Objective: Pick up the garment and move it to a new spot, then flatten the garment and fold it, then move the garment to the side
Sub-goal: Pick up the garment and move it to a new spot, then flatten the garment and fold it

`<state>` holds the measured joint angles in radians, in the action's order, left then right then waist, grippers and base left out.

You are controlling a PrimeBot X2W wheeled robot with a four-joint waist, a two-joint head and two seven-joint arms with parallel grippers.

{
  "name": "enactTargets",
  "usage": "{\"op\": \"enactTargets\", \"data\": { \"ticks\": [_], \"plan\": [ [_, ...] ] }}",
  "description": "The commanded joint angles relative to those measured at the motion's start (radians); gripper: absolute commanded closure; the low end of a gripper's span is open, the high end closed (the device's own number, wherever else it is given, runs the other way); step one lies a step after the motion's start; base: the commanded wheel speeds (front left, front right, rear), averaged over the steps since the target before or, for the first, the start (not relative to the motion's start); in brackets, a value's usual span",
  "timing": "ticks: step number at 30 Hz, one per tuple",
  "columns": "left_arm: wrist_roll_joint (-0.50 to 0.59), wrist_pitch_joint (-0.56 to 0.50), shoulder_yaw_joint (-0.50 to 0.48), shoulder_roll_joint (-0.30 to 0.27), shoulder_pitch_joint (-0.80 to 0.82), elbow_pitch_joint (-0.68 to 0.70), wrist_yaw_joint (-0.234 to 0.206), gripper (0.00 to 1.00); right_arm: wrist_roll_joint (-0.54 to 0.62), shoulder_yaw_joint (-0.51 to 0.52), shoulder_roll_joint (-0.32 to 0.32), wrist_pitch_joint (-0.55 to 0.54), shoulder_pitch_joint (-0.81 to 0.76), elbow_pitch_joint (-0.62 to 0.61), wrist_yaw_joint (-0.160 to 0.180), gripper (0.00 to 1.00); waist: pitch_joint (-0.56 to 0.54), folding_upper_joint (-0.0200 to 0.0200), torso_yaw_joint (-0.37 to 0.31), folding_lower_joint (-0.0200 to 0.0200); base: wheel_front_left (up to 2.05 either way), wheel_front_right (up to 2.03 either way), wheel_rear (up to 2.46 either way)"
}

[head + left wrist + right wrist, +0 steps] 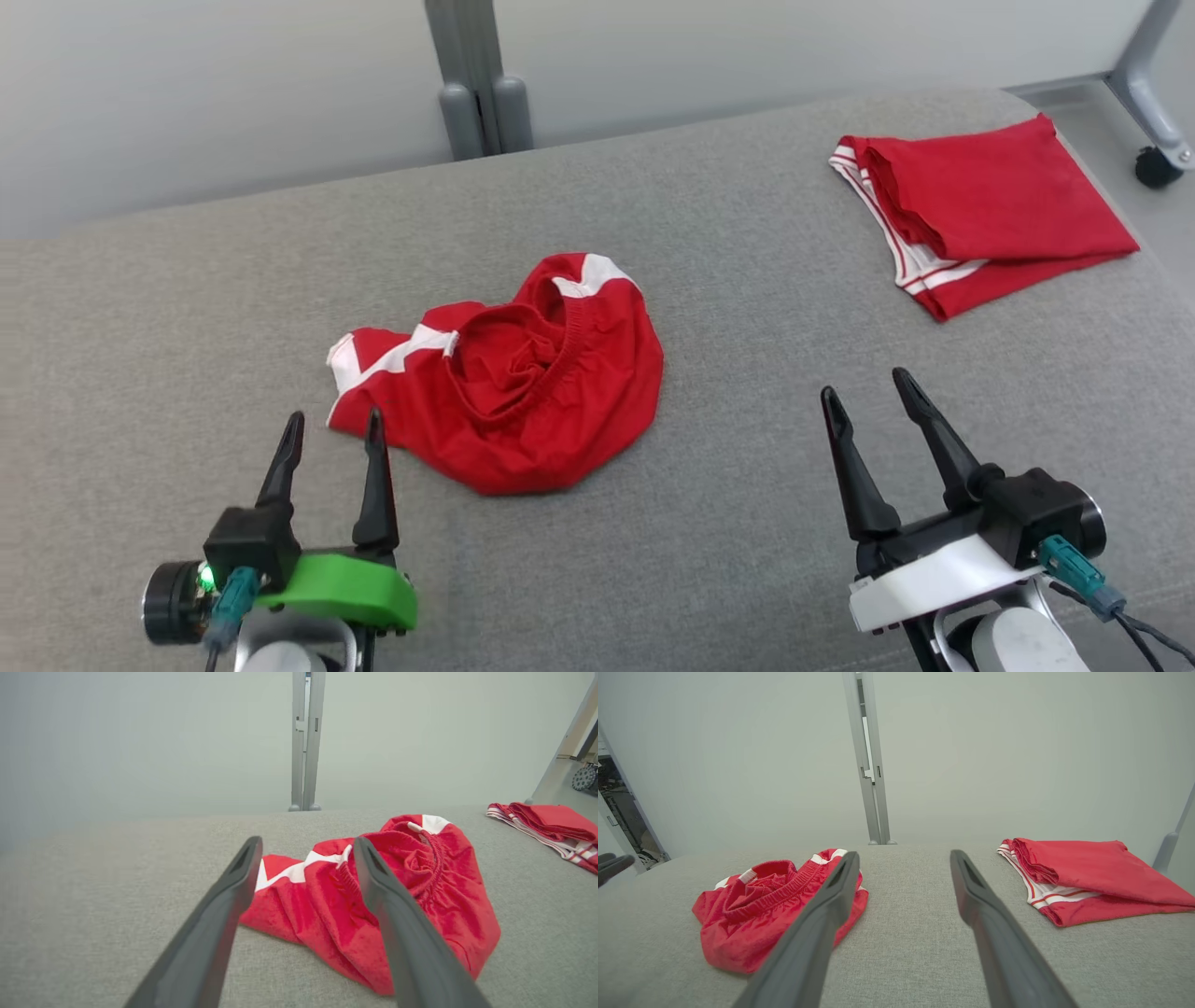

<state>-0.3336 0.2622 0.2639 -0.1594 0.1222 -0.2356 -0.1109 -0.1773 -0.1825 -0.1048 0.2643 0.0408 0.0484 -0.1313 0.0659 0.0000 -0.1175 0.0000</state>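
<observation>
The crumpled red shorts (pixel 504 392) lie in the middle of the grey padded surface (pixel 187 327), waistband bunched upward. To flatten them we should pinch opposite edges, not the heap, and draw outward. Our left gripper (pixel 336 413) hangs just beside their striped leg, fingers spread and empty. Our right gripper (pixel 864 383), likewise spread, sits well apart.

Your garment (pixel 504 392) is a pair of red shorts with white side stripes and an elastic waistband. It's crumpled in a loose heap, with the waistband bunched on top and the opening facing up. You'll see it around the middle of the grey fabric surface (pixel 709 560), not flattened, one striped part trailing toward the robot's left.
</observation>
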Motion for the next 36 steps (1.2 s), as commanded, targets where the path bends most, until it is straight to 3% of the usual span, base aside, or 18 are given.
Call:
{"op": "enactTargets", "data": {
  "ticks": [1,8,15,36],
  "plan": [
    [0.031,0.003,-0.022,0.011,-0.047,0.038,-0.003,0.0,0.007,0.005,0.003,0.0,-0.024,0.004,0.001,0.0,-0.073,0.0,0.074,0.0,0.0,0.0,0.0],
    [0.128,0.003,-0.155,0.078,-0.242,0.214,0.04,0.0,0.013,0.026,0.016,0.0,-0.088,0.011,0.001,0.0,-0.107,0.0,0.096,0.0,0.0,0.0,0.0],
    [0.177,0.003,-0.196,0.106,-0.359,0.255,0.087,0.0,0.026,0.02,0.021,0.0,-0.147,0.015,0.001,0.0,-0.128,0.0,0.099,0.0,0.0,0.0,0.0],
    [0.158,0.003,-0.16,0.108,-0.357,0.246,0.057,0.0,0.02,0.01,0.034,0.0,-0.154,0.024,0.001,0.0,-0.137,0.0,0.091,0.0,0.0,0.0,0.0]
  ]
}}
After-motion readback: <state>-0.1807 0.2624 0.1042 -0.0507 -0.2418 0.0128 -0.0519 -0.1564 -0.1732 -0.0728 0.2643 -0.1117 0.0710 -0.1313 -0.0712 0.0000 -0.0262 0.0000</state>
